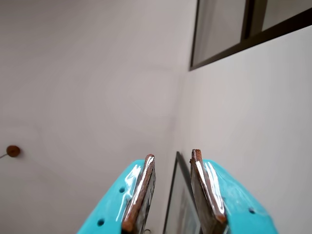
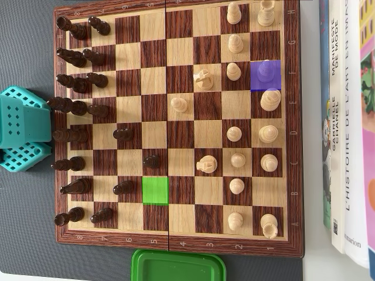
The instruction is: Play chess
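overhead view straight down on board (image 2: 176, 126), wrist view facing walls

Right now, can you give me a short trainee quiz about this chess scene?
1. True or false: the tool holds a piece.
2. In the overhead view, on which side of the board do the dark pieces stand? A left, B right.
3. Fill in: the green square is ____ (empty or occupied).
Key: 1 false; 2 A; 3 empty.
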`<state>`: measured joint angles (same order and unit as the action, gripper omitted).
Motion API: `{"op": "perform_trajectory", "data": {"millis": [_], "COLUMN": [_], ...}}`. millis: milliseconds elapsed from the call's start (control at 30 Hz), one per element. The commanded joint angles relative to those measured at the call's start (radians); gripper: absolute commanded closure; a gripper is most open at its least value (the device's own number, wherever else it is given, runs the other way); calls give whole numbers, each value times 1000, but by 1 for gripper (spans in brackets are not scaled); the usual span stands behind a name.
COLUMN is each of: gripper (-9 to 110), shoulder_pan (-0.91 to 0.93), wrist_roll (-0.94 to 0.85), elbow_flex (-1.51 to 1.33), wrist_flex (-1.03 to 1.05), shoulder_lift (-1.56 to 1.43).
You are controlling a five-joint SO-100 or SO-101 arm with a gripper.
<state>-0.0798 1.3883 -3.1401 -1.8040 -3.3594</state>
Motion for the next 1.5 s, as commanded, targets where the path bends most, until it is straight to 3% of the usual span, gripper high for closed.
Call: {"op": "perform_trajectory", "data": {"millis": [0,667,1067,1467], "gripper": [89,89,89,89], "shoulder_pan": [-8,3,5,5], "wrist_roll": [-6,-11,-11,-8], "elbow_flex": [-20,32,199,407], "wrist_flex": [0,54,499,1181], "shoulder_lift": [11,14,14,12]}}
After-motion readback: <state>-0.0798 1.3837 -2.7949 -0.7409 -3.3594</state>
